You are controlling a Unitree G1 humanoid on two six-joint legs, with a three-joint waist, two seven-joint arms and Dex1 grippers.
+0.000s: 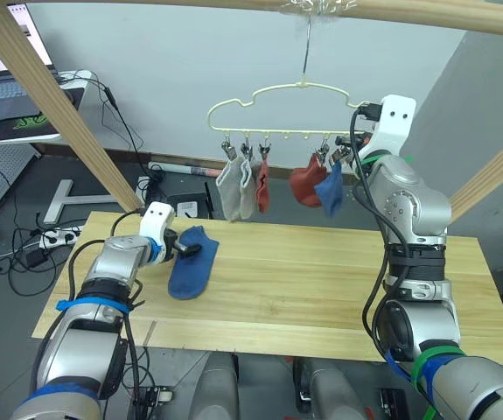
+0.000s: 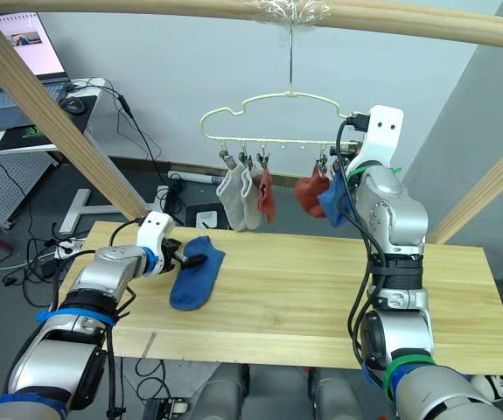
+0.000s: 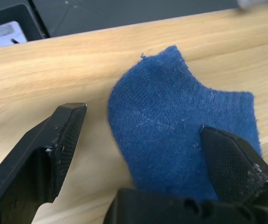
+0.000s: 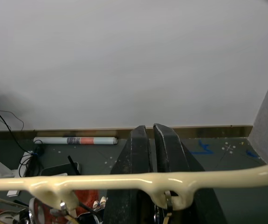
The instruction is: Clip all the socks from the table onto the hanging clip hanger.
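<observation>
Left hand (image 3: 138,140) wide open around the soft blue knit sock (image 1: 192,262) lying lower left on the light wooden desk (image 1: 321,280); right hand (image 4: 153,140) pinched closed on a clip of the pale-yellow wire clip hanger (image 1: 277,109) up top.

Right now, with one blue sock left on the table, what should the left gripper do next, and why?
Probably lower and close the left gripper on the blue sock. Its fingers are open, straddling the sock's end, which lies flat on the table. The right gripper is shut by the clip hanger, where five socks already hang.

Blue sock (image 1: 193,264) on light wood table (image 1: 321,289); pale-yellow clip hanger (image 1: 277,109).
</observation>
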